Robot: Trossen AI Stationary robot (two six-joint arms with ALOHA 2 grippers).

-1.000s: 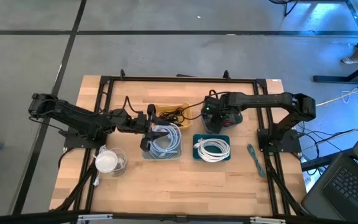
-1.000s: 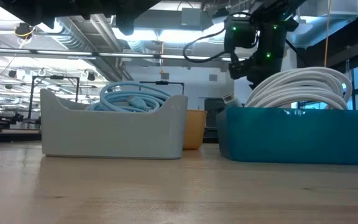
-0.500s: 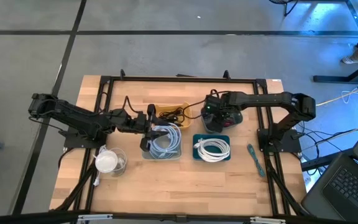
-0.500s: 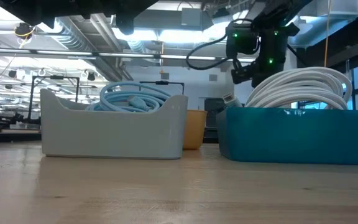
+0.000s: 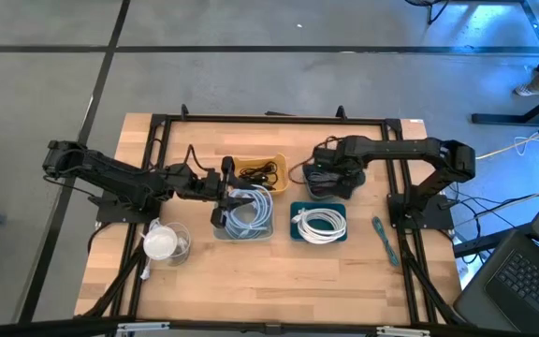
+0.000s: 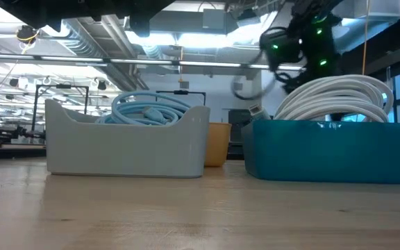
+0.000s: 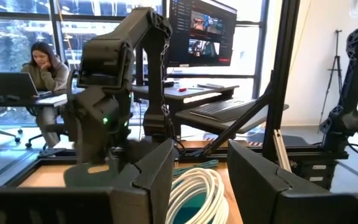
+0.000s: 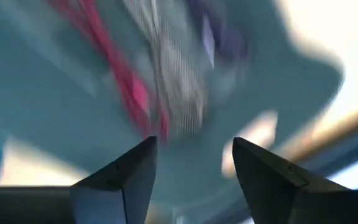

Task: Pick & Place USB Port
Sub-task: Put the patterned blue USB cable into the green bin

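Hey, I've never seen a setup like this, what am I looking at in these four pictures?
It is a robot with two dark arms at a wooden table. One picture looks straight down, one looks level across the tabletop, and two come from cameras on the wrists.

On the table sit a grey bin of light blue cable, a teal bin of white cable, a yellow bin of dark cords and a clear container.

The left end effector hangs open at the grey bin, holding nothing. The right end effector is open too, behind the teal bin, and its wrist picture is blurred.
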